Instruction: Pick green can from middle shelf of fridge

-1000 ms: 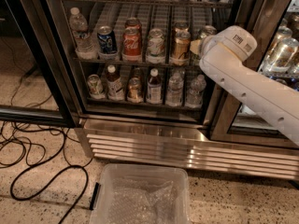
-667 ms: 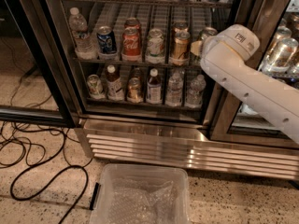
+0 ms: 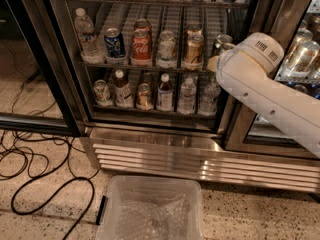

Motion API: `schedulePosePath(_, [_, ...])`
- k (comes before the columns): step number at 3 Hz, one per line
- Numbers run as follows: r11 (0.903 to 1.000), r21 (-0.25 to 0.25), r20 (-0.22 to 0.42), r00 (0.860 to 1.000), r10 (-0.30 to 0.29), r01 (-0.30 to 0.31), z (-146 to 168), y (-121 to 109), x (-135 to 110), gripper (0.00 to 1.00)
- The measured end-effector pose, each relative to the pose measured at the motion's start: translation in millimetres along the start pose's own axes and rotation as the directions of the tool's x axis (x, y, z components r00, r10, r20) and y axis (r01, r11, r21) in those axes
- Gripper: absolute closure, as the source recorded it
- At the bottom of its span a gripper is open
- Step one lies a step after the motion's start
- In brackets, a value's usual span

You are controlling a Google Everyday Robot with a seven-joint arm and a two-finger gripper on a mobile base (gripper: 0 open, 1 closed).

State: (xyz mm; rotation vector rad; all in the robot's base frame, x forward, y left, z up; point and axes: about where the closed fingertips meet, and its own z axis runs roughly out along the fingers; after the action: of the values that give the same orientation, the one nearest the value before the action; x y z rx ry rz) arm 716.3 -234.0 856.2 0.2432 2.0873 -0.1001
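Note:
The fridge (image 3: pixel 160 129) stands with its glass door swung open. The middle shelf (image 3: pixel 150 64) holds a water bottle, a blue can, a red can, a white-and-green can and a gold can in a row. The green can (image 3: pixel 220 44) stands at the shelf's right end, with only its silver top and dark upper body showing. My white arm (image 3: pixel 250 69) reaches in from the right and covers the can's lower part. My gripper is hidden behind the arm's end, right beside the green can.
The lower rack (image 3: pixel 150 96) holds small bottles. A louvred steel grille (image 3: pixel 160 159) runs along the base. A clear plastic bin (image 3: pixel 150 209) sits on the floor in front. Black cables (image 3: pixel 30 169) lie on the floor at left. More cans (image 3: pixel 300 59) stand behind the right door.
The arm's end has shifted slightly to the right at the shelf's right end. The cans have not moved.

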Motion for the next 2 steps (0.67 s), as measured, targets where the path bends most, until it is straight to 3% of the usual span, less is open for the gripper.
schedulePosePath(2, [1.0, -0.007, -0.038, 0.999, -0.006, 0.006, -2.4, 0.3, 12.3, 1.0])
